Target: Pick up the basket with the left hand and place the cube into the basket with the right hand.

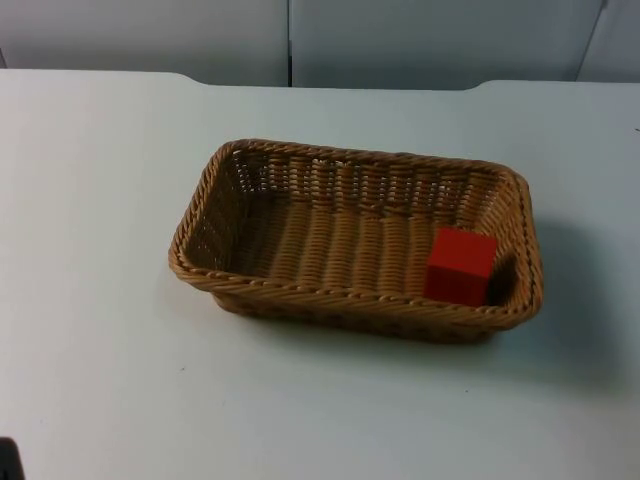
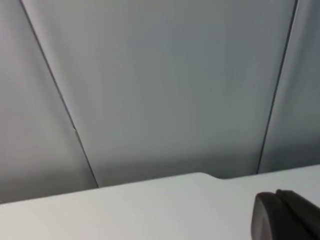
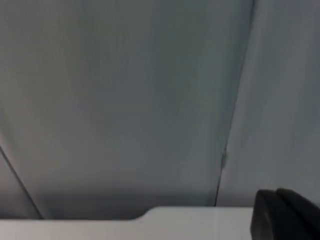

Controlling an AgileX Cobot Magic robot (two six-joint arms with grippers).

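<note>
A woven wicker basket (image 1: 215,215) rests on the white table near its middle, long side running left to right. Inside it, against the right end wall, sits a red cube (image 1: 460,266) on the basket floor. Nothing holds the basket or the cube. My left gripper (image 2: 287,215) is raised clear of the table and faces the grey partition wall across the table's far edge. My right gripper (image 3: 285,212) is likewise lifted and faces the wall, away from the basket.
The white table (image 1: 100,350) spreads wide on every side of the basket. The grey partition wall (image 1: 400,40) closes off the far edge. A small dark object (image 1: 8,460) sits at the front left corner.
</note>
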